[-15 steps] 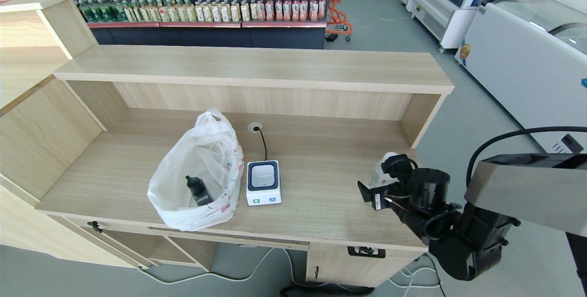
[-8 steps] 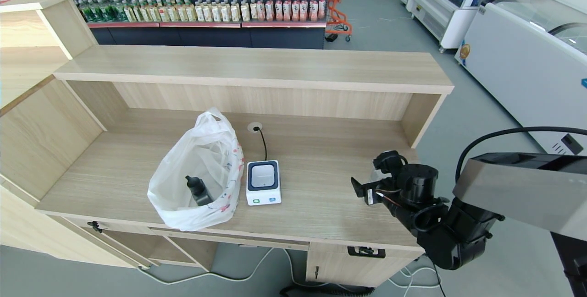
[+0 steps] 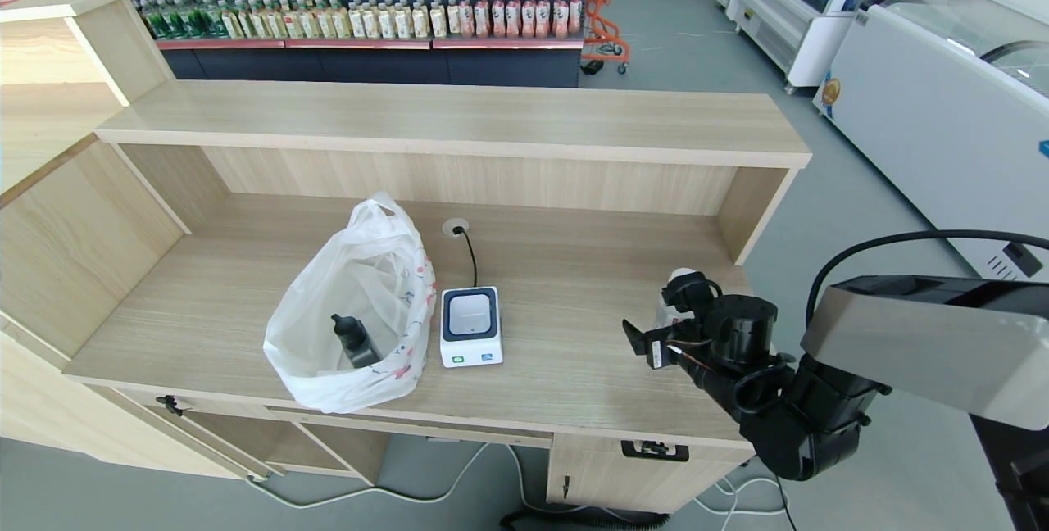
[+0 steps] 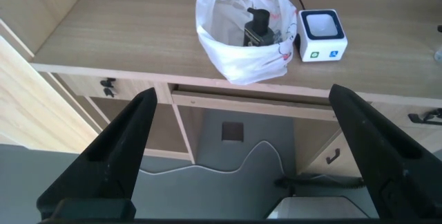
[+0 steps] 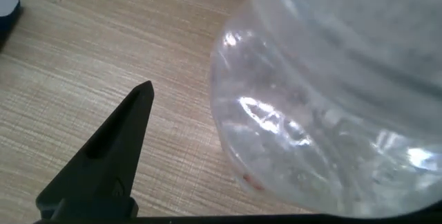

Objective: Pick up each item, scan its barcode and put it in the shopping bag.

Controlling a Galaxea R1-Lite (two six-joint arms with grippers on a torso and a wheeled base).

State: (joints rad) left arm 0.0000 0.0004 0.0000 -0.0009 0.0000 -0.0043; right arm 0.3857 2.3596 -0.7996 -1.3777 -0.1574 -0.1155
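Where right claw [image 3: 662, 318] hovers, clear bottle [image 5: 331, 113] alongside

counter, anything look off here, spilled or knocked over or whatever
Nothing stands out. The shopping bag stands open with a dark bottle upright inside, the scanner sits flat beside it, and the counter around the clear bottle looks dry.

Right arm [image 3: 787, 424] — black rounded joints, silver boxy link, looped black cable [image 3: 901, 238].
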